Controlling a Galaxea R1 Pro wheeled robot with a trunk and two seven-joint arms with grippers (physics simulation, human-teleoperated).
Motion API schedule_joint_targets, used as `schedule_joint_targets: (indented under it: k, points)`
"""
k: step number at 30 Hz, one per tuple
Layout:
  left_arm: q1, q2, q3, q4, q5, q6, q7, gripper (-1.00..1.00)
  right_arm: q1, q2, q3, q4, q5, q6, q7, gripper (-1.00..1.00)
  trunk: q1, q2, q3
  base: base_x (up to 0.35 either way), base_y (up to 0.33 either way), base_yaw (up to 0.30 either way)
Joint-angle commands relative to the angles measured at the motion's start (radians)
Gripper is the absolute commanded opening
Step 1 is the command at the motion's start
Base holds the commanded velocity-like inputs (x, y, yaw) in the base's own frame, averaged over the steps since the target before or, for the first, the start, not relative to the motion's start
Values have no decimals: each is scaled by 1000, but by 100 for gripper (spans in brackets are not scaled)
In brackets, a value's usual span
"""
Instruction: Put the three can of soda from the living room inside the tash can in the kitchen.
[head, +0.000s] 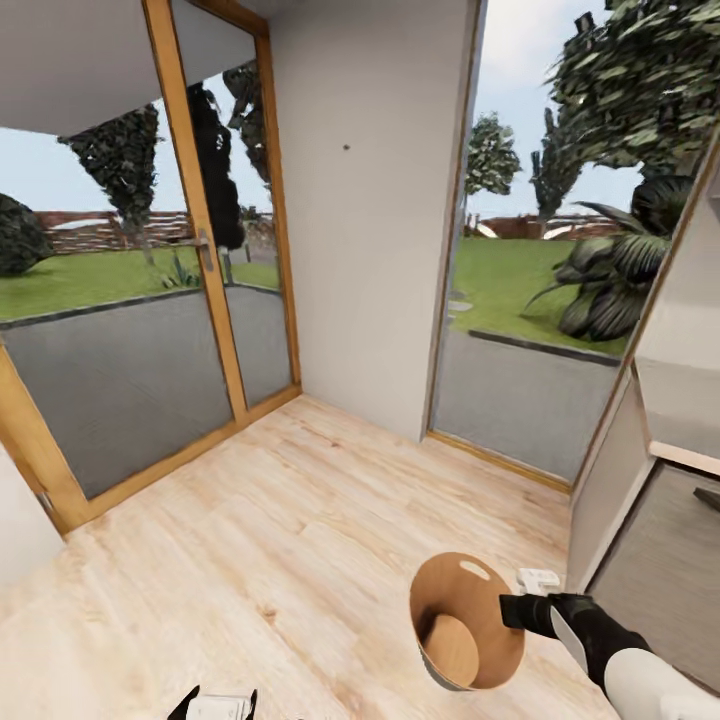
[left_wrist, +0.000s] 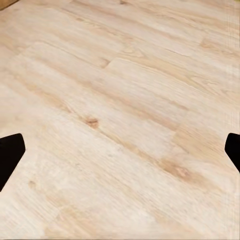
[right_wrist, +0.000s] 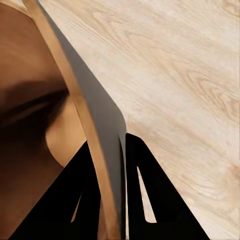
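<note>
Right tool (head: 512, 611), lowest right in the head view, pinches the wall of the tash can (head: 452, 610) at its rim, on the side facing the robot's right. Black fingers (right_wrist: 150, 195) in the right wrist view stand one inside and one outside the thin wall, pressed against the tan rim (right_wrist: 85, 125) between them. Grey outer surface of the pail (right_wrist: 107, 125) faces the floor side; the brown interior (right_wrist: 30, 100) and round bottom disc lie on the other side. In the head view the pail is tilted so that its mouth faces the camera, with an oval handle slot (head: 474, 570) near the far rim; no contents are visible inside. Left tool (head: 222, 703) sits at the bottom edge of the head view; in the left wrist view its two dark fingertips (left_wrist: 10, 155) stand spread wide at opposite edges over bare light wood floor (left_wrist: 120, 110). Beyond the pail stand a white wall corner (head: 370, 200), a wood-framed glass door (head: 200, 250) with garden behind it, and a pale cabinet (head: 640, 480) at the right.
</note>
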Motion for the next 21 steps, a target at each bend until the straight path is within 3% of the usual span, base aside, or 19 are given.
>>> schedule_joint_targets:
  k: [1,12,21]
  points:
    - [0,0,0,0,0,0,0,100,0,1,-5,-1,-10,1,5,-100,0,0,0,0,287,245]
    - [0,0,0,1,-1,0,0,100,0,2,-3,-1,-10,1,5,-100,0,0,0,0,287,246]
    - [0,0,-2,3,-1,0,0,100,0,4,21,-1,-10,1,5,-100,0,0,0,0,287,248]
